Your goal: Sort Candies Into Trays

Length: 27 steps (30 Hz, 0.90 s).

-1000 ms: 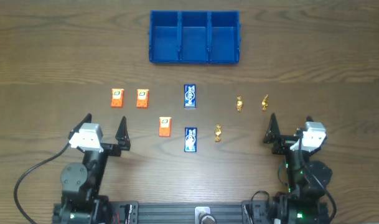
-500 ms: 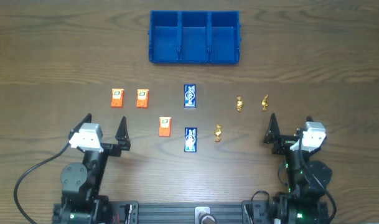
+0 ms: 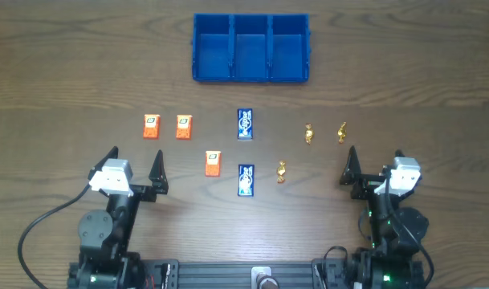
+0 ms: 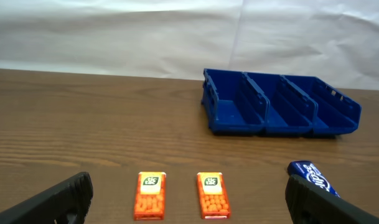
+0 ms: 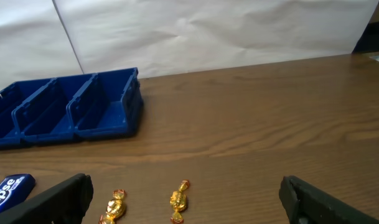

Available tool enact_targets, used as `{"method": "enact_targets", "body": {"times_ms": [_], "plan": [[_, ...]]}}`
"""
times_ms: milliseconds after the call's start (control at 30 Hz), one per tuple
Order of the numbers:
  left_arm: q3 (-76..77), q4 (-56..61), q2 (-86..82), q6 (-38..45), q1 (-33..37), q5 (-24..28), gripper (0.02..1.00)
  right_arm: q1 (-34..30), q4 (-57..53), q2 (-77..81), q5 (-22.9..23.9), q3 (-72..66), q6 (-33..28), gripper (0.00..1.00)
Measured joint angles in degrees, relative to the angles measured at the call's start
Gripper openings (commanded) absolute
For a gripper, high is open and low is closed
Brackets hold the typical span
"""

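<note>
Woodgrain table (image 3: 67,80), blue probably-plastic three-bin tray (image 3: 250,76); left gripper (image 3: 136,156) and right gripper (image 3: 374,156) hold jaws wide.

Wooden table (image 3: 67,72) with blue tray (image 3: 250,77), scattered candies (image 3: 184,127)

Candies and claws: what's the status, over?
Open and empty: left claw, right claw. Eight candies on table, tray empty. Nothing in the way.

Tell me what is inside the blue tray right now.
Nothing: from above, all three compartments of the blue tray show bare blue floors. In the wrist views its near walls hide part of those floors.
</note>
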Motion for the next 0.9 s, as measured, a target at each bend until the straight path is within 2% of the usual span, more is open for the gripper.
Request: {"method": "enact_targets", "body": {"times_ms": [900], "plan": [[0.00,-0.04,0.00,1.31,0.00,-0.07,0.998,0.00,0.00,0.00,0.00,0.00,0.00,0.998]]}}
